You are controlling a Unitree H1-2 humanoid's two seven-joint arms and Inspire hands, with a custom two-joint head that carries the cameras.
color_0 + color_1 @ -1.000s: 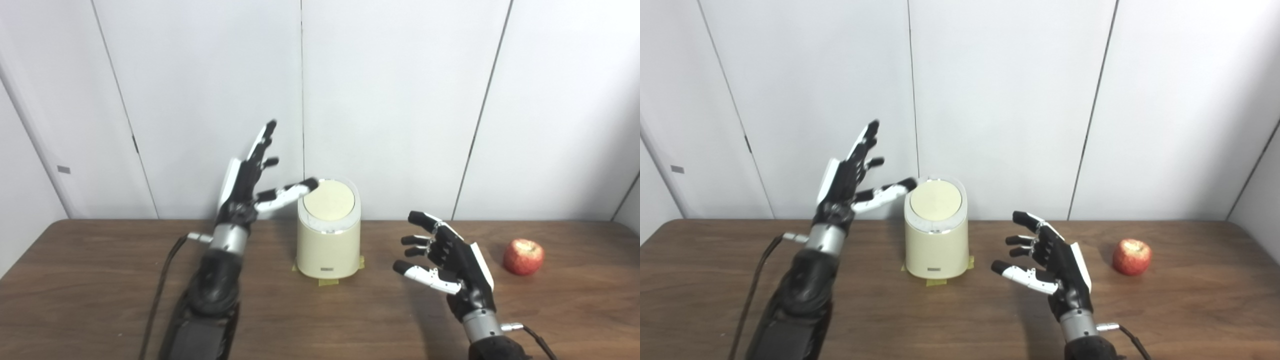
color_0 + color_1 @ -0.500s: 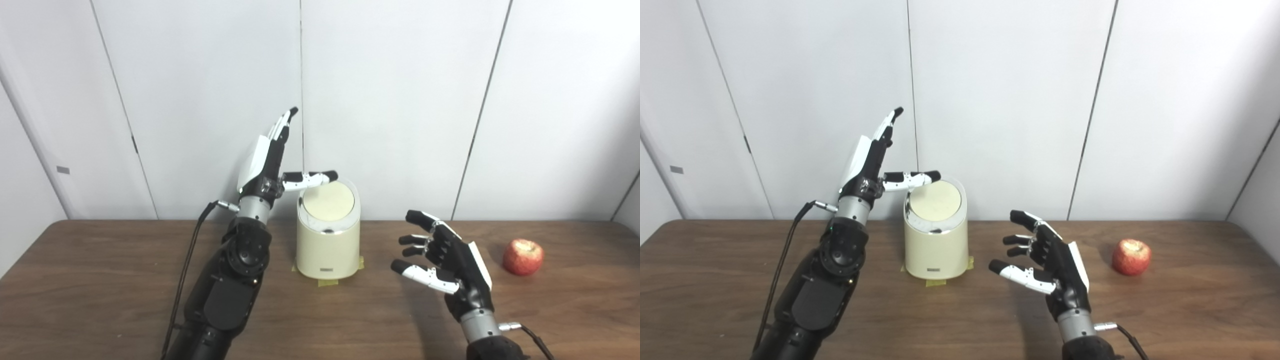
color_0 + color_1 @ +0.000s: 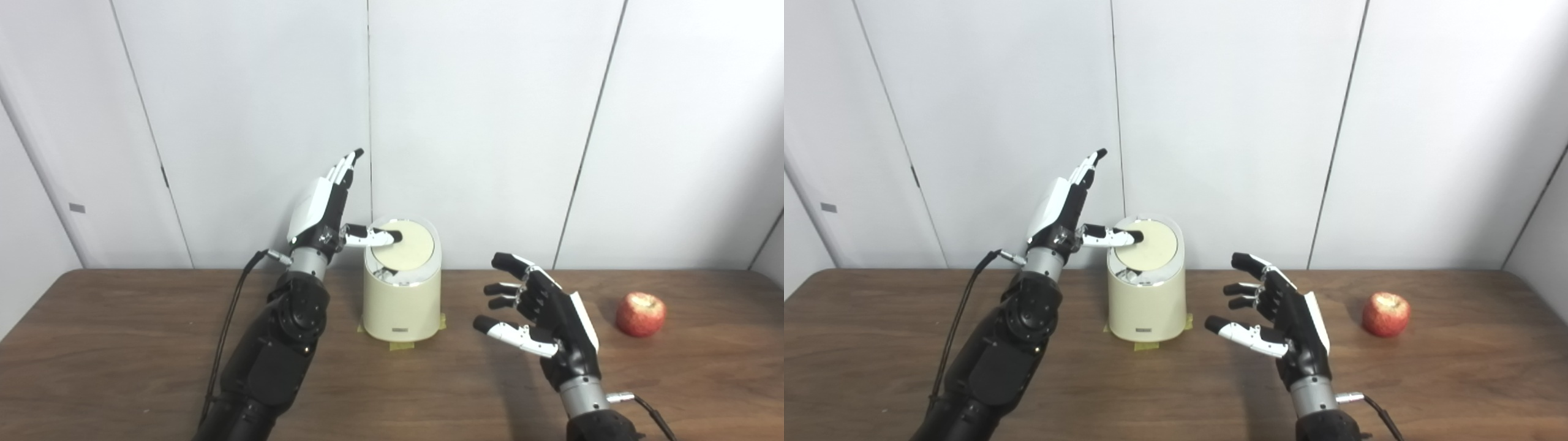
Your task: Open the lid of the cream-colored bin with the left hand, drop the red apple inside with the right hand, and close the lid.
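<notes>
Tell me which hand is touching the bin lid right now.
The left hand: its thumb rests on the cream lid of the bin. The right hand hovers open over the table, touching nothing.

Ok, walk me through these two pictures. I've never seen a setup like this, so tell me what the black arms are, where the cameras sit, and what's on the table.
Both pictures show one scene, taken by two cameras side by side on a humanoid robot's head, looking down at a brown wooden table. That is why they look almost the same. The black arms rising from the bottom edge are the robot's own, each ending in a hand with fingers and a thumb. The left hand is raised beside a cream-colored cylindrical bin, its fingers pointing up and its thumb pressing on the bin's round swing lid, which is still closed. The right hand hovers open above the table and holds nothing. A red apple lies on the table to the right, untouched. Yellow tape shows under the bin's base.
</notes>
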